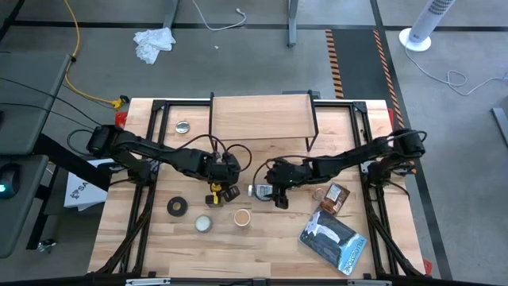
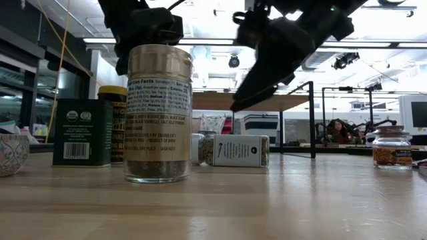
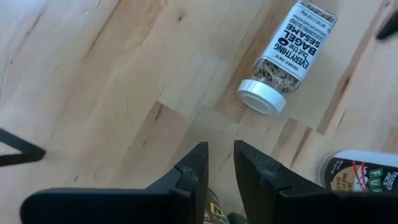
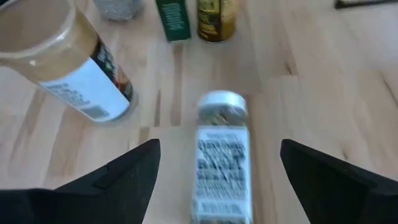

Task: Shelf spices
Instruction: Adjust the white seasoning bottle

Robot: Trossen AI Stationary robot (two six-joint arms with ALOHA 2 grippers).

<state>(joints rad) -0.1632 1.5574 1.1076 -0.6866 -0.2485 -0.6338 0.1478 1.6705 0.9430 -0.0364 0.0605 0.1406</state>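
At counter center, seen from above, both arms met over the spice cluster. Right hand (image 1: 274, 193) hung low above the white-capped bottle (image 1: 259, 191), which lay on its side on the counter (image 1: 262, 238), cap toward 9 o'clock in the high view. Right wrist view showed the right hand's fingers (image 4: 127, 171) spread wide to either side of that bottle (image 4: 221, 158), not touching it, nothing gripped.

Left hand (image 1: 226, 171) sat just at 9 o'clock of the bottle, above the yellow-lidded jar (image 1: 214, 189) and a dark green tin (image 1: 230, 193). Its fingers (image 3: 194, 171) stood only slightly parted, a narrow gap between them, nothing between the tips.

Tan-lidded jar (image 1: 242, 217) stood upright at 6 o'clock of the cluster, nearest the low camera (image 2: 159, 113). Flat brown packet (image 1: 335, 199) lay at 3 o'clock of the right hand, with a tiny jar (image 1: 319, 193) just beside it.

Shelf (image 1: 260, 117) stood at 12 o'clock, along the counter's far edge, plank top bare, well apart from all spices.

Black tape roll (image 1: 177, 207) and a round tin (image 1: 203, 224) lay at 7 o'clock; another tin (image 1: 182, 125) at 10 o'clock beside the shelf. Blue-grey pouch (image 1: 332, 238) lay at 5 o'clock.
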